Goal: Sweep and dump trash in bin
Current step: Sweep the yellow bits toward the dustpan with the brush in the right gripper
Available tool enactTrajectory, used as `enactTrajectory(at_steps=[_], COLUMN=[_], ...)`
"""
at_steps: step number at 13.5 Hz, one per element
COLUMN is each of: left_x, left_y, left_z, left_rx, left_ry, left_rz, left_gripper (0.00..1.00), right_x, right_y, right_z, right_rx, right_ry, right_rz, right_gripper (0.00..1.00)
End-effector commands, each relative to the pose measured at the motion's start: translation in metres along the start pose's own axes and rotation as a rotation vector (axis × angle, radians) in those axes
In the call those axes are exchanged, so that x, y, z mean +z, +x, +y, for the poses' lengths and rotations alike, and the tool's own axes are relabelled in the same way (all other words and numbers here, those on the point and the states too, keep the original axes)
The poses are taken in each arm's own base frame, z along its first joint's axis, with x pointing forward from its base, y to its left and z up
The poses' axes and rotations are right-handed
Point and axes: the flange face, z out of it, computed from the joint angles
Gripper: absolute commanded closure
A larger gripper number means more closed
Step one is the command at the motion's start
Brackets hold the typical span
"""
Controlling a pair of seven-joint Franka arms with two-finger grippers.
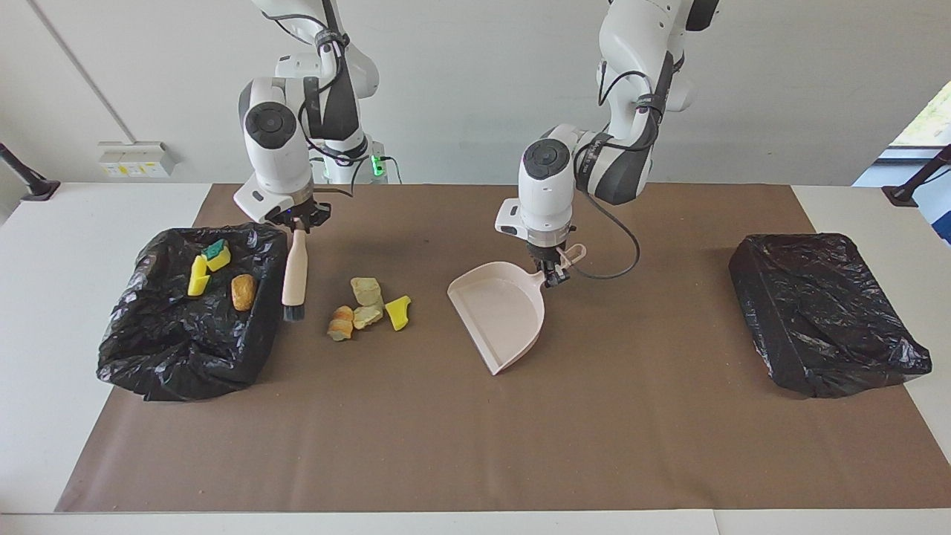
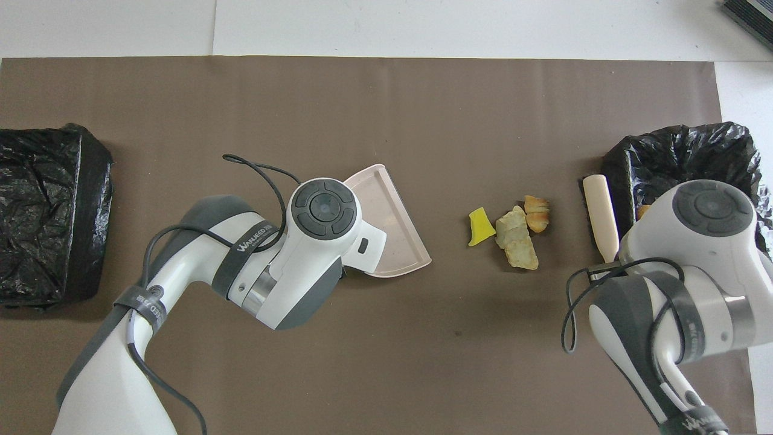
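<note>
Brown paper (image 1: 475,446) covers the table, with a black-lined bin (image 1: 189,349) at the right arm's end and a second bin (image 1: 825,319) at the left arm's end.

The right gripper (image 1: 298,221) is pinched on the top of a brush (image 1: 295,276), which slants forward with its bristles at or just above the paper, between the first bin and the loose trash (image 1: 368,305). That pile is 4 scraps: 2 tan chunks, 1 orange-brown chunk and 1 yellow sponge piece, lying touching or just beside one another. 3 more scraps already lie in the first bin (image 2: 682,151): a green-topped sponge (image 1: 216,254), a yellow piece (image 1: 197,276) and a brown chunk (image 1: 243,291).

The left gripper (image 1: 553,276) is pinched on the handle of the dustpan (image 1: 499,316). The pan sits low over the paper, near the pile on the side toward the left arm, its open mouth facing mostly toward the scraps and angled only a little away from the robots.

Judging from this, the sweep is being set up: brush on one side of the pile, pan on the other. Next, the pan's lip needs turning a little to face the scraps squarely and pressing flat on the paper, then the brush must drag them across into it. A raised lip would let pieces slide under.
</note>
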Motion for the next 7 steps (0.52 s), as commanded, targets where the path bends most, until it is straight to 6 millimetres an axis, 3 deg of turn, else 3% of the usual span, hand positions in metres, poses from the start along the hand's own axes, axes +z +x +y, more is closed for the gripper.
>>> enactTrajectory(at_steps=[1, 5, 7], left_x=[0.002, 0.004, 0.004], left_y=[-0.008, -0.008, -0.01], left_z=[0.008, 0.008, 0.009], left_rx=[0.022, 0.022, 0.021], left_ry=[0.012, 0.011, 0.013], left_rz=[0.014, 0.013, 0.017], left_gripper=[1.0, 1.0, 1.0], right_x=[-0.005, 0.006, -0.004], right_y=[-0.001, -0.006, -0.013], right_z=[-0.024, -0.098, -0.139], right_rx=[-0.021, 0.02, 0.013], right_ry=[-0.006, 0.147, 0.234], right_rz=[0.0, -0.067, -0.089], right_gripper=[1.0, 1.0, 1.0])
